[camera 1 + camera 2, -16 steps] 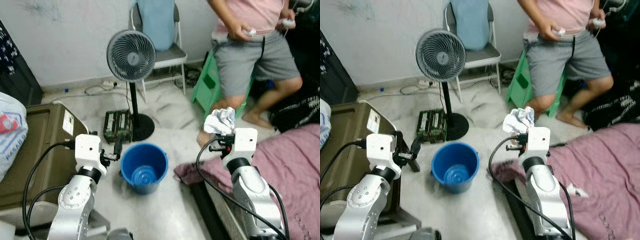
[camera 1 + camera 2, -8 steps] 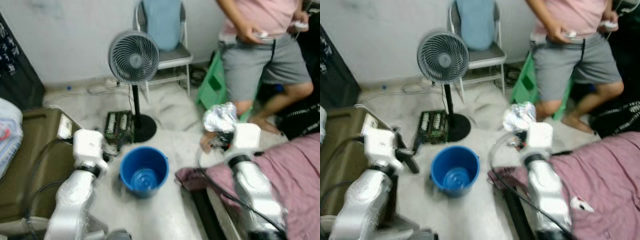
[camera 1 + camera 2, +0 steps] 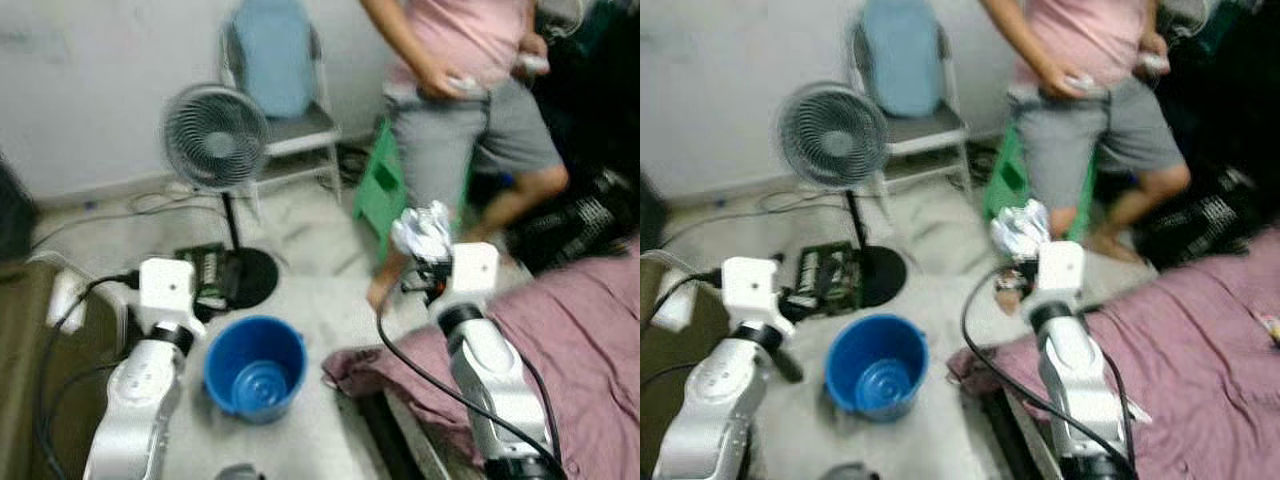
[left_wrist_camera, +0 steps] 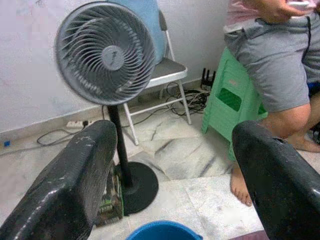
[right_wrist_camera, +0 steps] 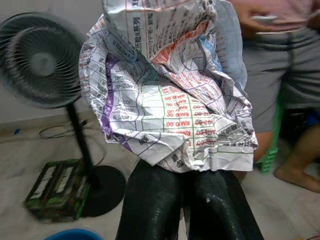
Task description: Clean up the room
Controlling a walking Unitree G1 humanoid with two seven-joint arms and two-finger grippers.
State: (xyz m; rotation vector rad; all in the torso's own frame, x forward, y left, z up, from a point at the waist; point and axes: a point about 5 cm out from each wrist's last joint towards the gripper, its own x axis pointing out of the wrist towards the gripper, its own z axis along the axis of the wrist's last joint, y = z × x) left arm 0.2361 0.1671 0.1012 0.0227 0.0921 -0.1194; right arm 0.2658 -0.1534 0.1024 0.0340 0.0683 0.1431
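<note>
Camera swung right since a second ago; things unmoved. Crumpled paper (image 5: 170, 95) still clamped between the fingers of the right gripper (image 3: 425, 268), held up beside a person's leg (image 3: 430, 190). Blue bucket (image 3: 255, 368) below and between both arms, nothing inside. Left gripper (image 4: 175, 170) spread wide, holding nothing, above the bucket's rim, facing the fan (image 4: 105, 55).

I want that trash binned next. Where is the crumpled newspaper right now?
The crumpled newspaper is pinched in the right claw, raised on the robot's right, above the floor between the blue bucket and the person's legs.
</note>
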